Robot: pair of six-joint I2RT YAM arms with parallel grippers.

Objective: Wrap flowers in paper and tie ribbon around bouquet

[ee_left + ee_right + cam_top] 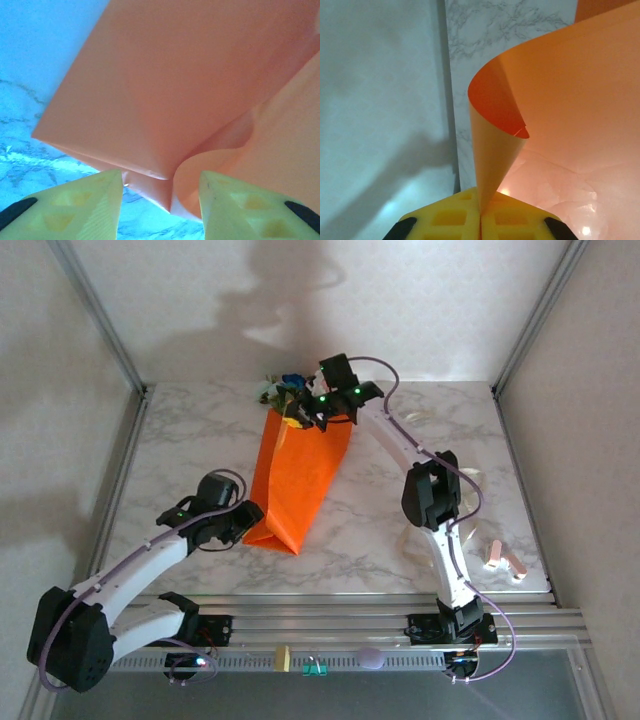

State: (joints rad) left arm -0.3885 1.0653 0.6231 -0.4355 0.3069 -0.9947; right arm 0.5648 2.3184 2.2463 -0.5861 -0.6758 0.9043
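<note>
The orange paper [298, 475] lies folded into a long cone on the marble table, its narrow end toward the arms. The flowers [280, 388] poke out of its wide far end, with blue and pink blooms and green leaves. My right gripper [318, 412] is at that far end, shut on the paper's curled edge [495, 150]; its jaws [481, 216] meet on the sheet. My left gripper [247, 517] sits at the cone's near left edge. It [160, 200] stands open, with the paper's folded tip [170, 192] between the fingers and touching neither. A faint pale strip on the marble by the right arm, perhaps the ribbon [438, 418], is hard to make out.
Small pink and white pieces [505, 558] lie at the table's right front. On the front rail [330, 625] sit a yellow block [283, 657], a green clip [318, 670] and a pale ball [370, 657]. Walls and metal posts close in the table's left, right and back.
</note>
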